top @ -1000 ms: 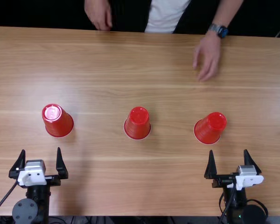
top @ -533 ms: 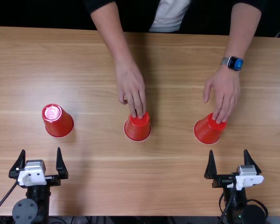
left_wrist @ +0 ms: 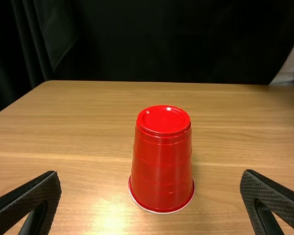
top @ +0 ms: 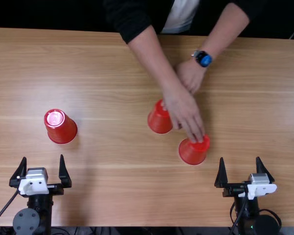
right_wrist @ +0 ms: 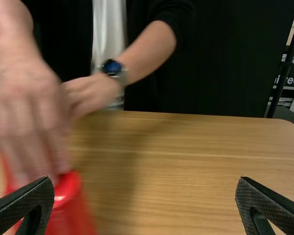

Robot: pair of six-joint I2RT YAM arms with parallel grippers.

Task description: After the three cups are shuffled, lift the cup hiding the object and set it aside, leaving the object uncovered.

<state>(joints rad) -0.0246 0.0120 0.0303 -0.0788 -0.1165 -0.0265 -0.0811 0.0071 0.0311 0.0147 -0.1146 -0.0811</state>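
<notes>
Since the earlier frame, two red cups have been slid together right of the middle by a person; the left cup (top: pixel 61 127) stands inverted, bare table (top: pixel 112 63) all round it, straight ahead of the left gripper (top: pixel 42 158), whose fingers are held wide apart on nothing; the farther cup (top: pixel 157 122) sits near the nearer cup (top: pixel 191 154), whose top is pressed by the sleeved hand (top: pixel 186 115); the right gripper (top: pixel 239 159) is likewise spread wide and empty, by the near edge.

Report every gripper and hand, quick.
Left gripper: open, empty.
Right gripper: open, empty.
Sleeved hand: on the near cup.
Watch hand: fingers hidden; cannot tell.
</notes>
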